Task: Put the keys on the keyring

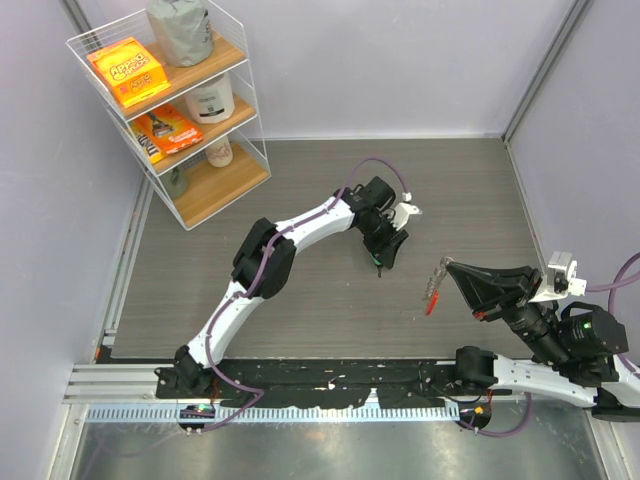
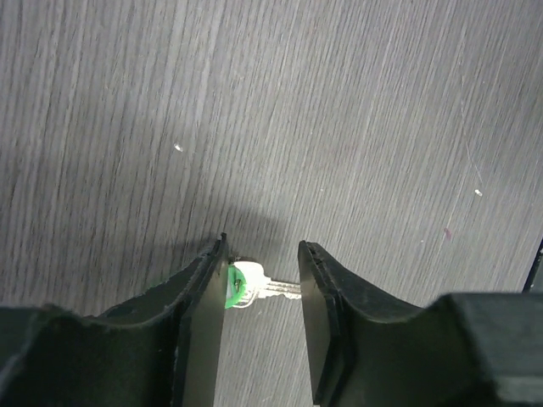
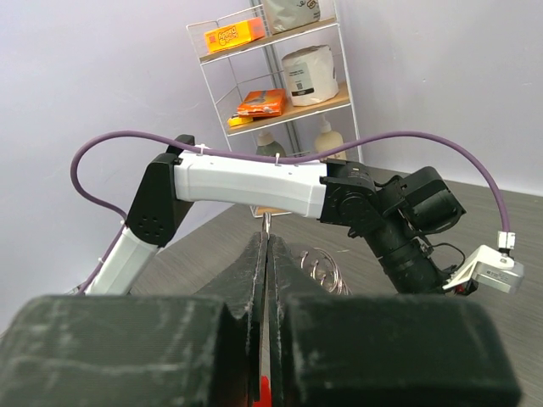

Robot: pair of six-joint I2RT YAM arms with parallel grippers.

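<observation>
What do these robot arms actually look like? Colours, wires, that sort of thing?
Both have white tube-like links joined by chunky black joints, the left arm and the right arm alike. A purple cable loops along each. The left gripper and right gripper are matte black, each with two flat, tapering fingers. A small pale camera block sits at each wrist.
</observation>
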